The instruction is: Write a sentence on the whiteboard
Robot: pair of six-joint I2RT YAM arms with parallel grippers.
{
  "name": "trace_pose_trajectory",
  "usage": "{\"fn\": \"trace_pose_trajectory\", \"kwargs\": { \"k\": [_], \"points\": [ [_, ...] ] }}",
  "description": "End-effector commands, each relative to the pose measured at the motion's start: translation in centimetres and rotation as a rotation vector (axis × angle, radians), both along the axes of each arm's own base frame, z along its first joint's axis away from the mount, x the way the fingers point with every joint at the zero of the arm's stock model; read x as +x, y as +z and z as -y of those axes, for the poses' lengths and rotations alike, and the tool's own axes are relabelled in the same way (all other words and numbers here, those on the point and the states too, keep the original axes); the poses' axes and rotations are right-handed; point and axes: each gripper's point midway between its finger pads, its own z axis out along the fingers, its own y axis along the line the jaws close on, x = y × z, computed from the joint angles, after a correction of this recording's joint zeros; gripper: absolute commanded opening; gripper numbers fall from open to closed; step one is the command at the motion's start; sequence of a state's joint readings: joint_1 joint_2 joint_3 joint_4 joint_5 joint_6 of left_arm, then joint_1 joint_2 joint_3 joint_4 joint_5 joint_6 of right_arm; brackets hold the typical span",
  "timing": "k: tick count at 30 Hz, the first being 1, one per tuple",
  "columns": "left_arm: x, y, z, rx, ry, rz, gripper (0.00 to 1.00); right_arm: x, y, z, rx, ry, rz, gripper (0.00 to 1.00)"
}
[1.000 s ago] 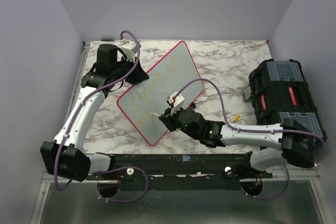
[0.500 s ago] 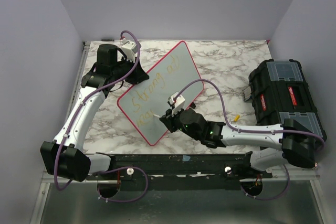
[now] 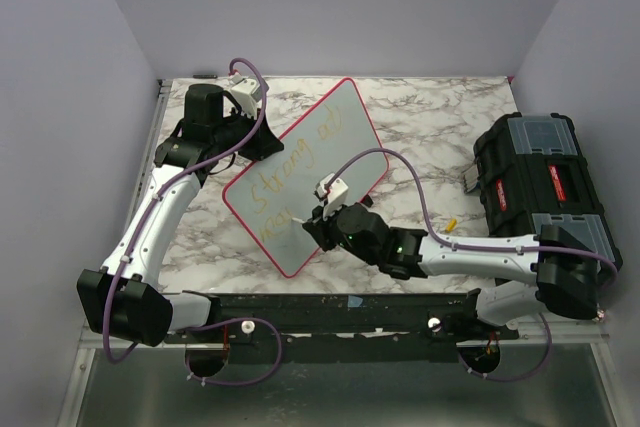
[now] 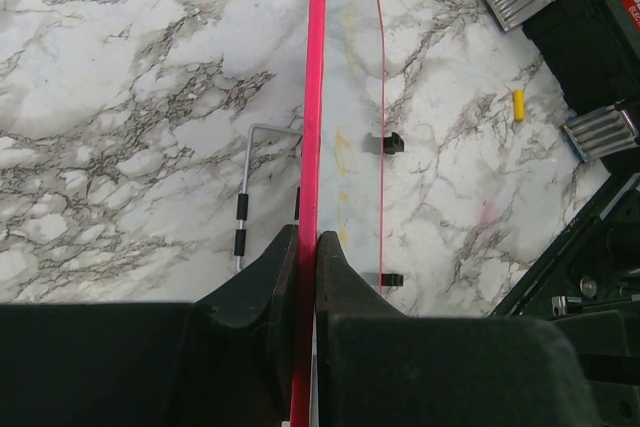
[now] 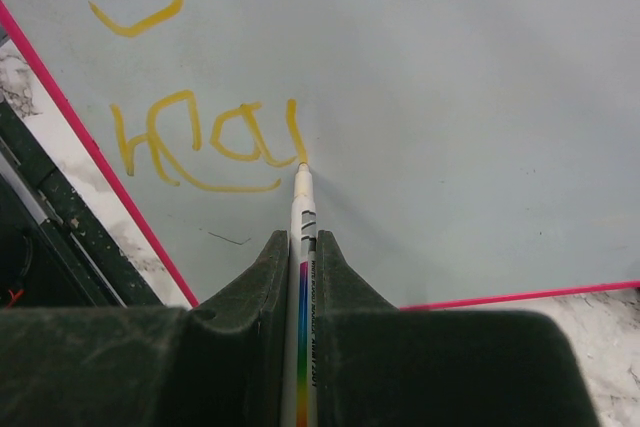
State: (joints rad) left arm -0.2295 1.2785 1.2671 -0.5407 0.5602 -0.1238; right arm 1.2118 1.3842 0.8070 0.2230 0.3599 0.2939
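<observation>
The whiteboard (image 3: pixel 335 127) is a pale sheet with a red-pink rim, propped at a slant across the marble table. My left gripper (image 3: pixel 262 143) is shut on its far-left edge; in the left wrist view the rim (image 4: pixel 318 97) runs straight between the closed jaws of the left gripper (image 4: pixel 308 245). My right gripper (image 3: pixel 312 222) is shut on a white marker (image 5: pixel 302 197) with a rainbow stripe. The marker's tip touches the whiteboard (image 5: pixel 450 127) at the end of the lower line. The sentence (image 3: pixel 290 169) is yellow-orange cursive in two lines; the lower line's letters (image 5: pixel 200 137) end at the tip.
A black toolbox (image 3: pixel 540 177) sits at the table's right side. A small yellow cap (image 3: pixel 452 223) lies on the marble left of it. A bent wire stand (image 4: pixel 245 197) lies on the marble beside the board. Grey walls close in the table on three sides.
My right gripper has stayed in place with the marker at the lower line of writing. The left arm and the board have not moved.
</observation>
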Motion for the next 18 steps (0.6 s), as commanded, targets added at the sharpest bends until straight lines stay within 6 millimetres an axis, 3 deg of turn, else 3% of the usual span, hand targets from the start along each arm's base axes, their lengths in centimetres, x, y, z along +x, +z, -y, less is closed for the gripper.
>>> {"fn": "trace_pose_trajectory", "kwargs": {
  "k": [1,18],
  "points": [
    [0.0,0.5,-0.5,0.047,0.013,0.046,0.00,0.9,0.9,-0.7,-0.003,-0.023,0.024,0.01],
    [0.0,0.5,-0.7,0.054,0.022,0.047,0.00,1.6,2.2,-1.2,-0.002,-0.040,0.046,0.01]
  ]
}}
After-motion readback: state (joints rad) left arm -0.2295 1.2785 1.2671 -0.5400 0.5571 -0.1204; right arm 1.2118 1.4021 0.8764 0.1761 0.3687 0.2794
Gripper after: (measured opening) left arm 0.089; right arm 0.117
